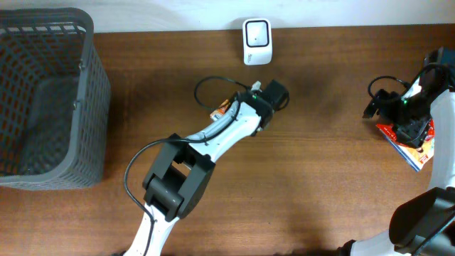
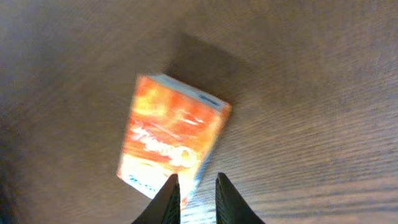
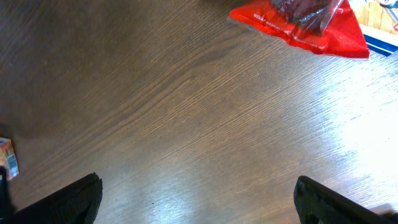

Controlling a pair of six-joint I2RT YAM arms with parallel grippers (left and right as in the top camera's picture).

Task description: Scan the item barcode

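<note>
Left claw [image 2: 198, 200] narrowly apart, empty; orange box [image 2: 174, 140] flat on table [image 2: 311, 93] just beyond tips. Right claw [image 3: 198, 194] wide apart.

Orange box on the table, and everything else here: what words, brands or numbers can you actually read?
Orange box: pale lettering across the front, too blurred to read.
Red packet: no legible print.
White scanner: too small to read any marking.
Nothing here can be quoted.

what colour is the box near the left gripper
Orange box, white-blue edges; best in left wrist view.
</note>
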